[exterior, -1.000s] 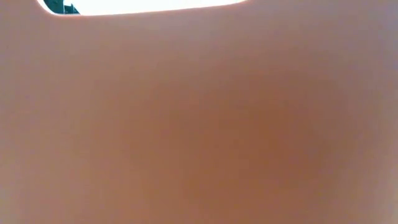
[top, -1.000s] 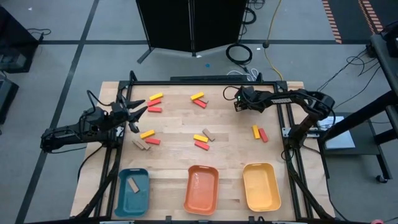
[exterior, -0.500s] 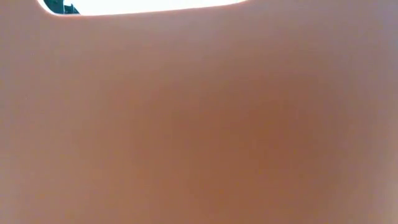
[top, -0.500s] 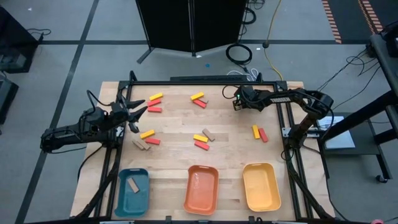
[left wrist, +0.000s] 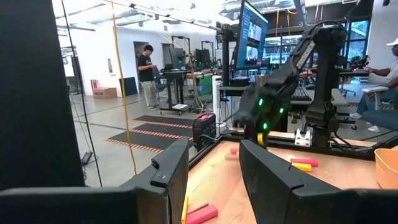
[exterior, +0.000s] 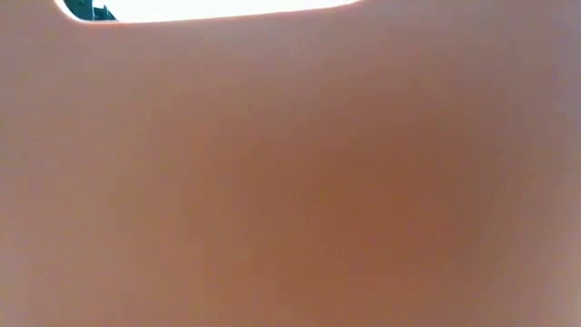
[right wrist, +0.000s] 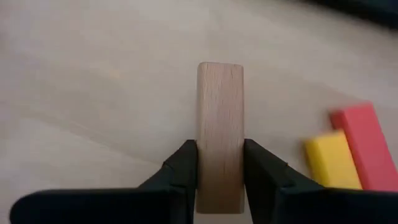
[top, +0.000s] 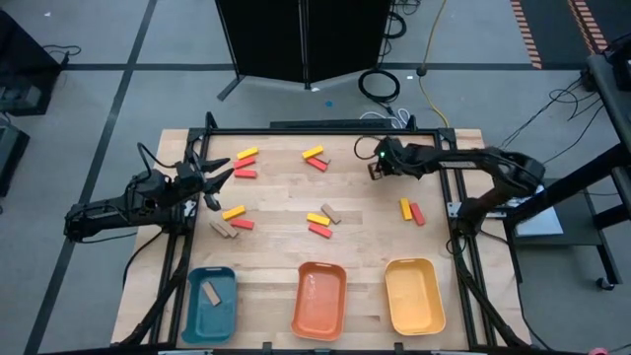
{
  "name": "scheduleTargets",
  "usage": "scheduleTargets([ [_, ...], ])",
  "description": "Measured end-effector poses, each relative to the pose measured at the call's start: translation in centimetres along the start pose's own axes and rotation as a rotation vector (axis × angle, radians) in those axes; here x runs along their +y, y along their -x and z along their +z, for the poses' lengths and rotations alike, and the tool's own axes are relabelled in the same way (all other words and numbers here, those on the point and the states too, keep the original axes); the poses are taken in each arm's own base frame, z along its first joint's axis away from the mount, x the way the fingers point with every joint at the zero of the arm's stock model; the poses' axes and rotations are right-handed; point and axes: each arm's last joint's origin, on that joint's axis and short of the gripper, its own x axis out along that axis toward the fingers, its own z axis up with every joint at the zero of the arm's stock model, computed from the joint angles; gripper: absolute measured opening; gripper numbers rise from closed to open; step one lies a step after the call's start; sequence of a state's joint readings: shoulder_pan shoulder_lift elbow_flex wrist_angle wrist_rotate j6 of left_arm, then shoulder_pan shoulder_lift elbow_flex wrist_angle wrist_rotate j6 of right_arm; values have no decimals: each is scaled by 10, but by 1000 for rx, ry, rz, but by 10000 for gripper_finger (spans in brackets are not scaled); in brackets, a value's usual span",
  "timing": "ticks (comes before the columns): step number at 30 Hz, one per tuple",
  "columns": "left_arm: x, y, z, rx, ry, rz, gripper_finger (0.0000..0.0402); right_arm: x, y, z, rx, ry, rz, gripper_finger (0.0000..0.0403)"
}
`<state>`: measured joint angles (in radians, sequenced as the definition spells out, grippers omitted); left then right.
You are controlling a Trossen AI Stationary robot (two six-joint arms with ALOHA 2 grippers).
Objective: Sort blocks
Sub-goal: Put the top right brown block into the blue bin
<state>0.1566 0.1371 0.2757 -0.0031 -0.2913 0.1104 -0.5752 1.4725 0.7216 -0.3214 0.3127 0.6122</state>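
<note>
My right gripper (top: pixel 378 169) is over the far right of the table, shut on a tan block (right wrist: pixel 219 124). My left gripper (top: pixel 212 183) waits open at the table's left edge with nothing between its fingers (left wrist: pixel 168 177). Loose blocks lie flat on the wood in small groups: yellow and red (top: pixel 245 163) at the far left, yellow and red (top: pixel 315 158) at the far middle, yellow, tan and red (top: pixel 233 221) on the left, the same three colours (top: pixel 322 221) in the middle, and yellow and red (top: pixel 411 211) on the right. One tan block (top: pixel 211 292) lies in the blue tray. My right gripper pinches the tan block's two long sides (right wrist: pixel 219 180) between its two fingers (right wrist: pixel 185 167), near the end closest to the wrist. The fingers slant down from the table's right side and lie along the block, whose free end (right wrist: pixel 220 70) sticks out past them. The block looks clear of the table.
Three trays stand along the near edge: blue (top: pixel 197 314), orange (top: pixel 319 314) and yellow (top: pixel 414 308). The orange tray's wall (exterior: pixel 290 182) fills the low view. A black frame (top: pixel 325 128) borders the table. People stand in the room beyond (left wrist: pixel 148 74).
My right arm has drawn up and its gripper has risen a little with the tan block, shifting slightly toward the table's middle. The other blocks lie where they were.
</note>
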Motion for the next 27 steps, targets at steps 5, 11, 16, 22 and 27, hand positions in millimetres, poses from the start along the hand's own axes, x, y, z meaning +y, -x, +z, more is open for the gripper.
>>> scheduleTargets([
  [5, 0, 0, 0, -3, 1, 0, 141, 25, 33, 1, -112, 24, 234, 76],
  [11, 0, 0, 0, -5, 1, 1, 141, 69, 66, -3, -300, 89, 571, 76],
  [16, 0, 0, 1, -5, 1, 1, 141, 100, 76, -15, -373, 131, 743, 76],
  [22, 0, 0, 0, -4, 1, 1, 141, 156, 81, -33, -345, 273, 848, 76],
  [27, 0, 0, 0, -3, 0, 0, 141, 225, 88, -50, -328, 500, 1007, 77],
])
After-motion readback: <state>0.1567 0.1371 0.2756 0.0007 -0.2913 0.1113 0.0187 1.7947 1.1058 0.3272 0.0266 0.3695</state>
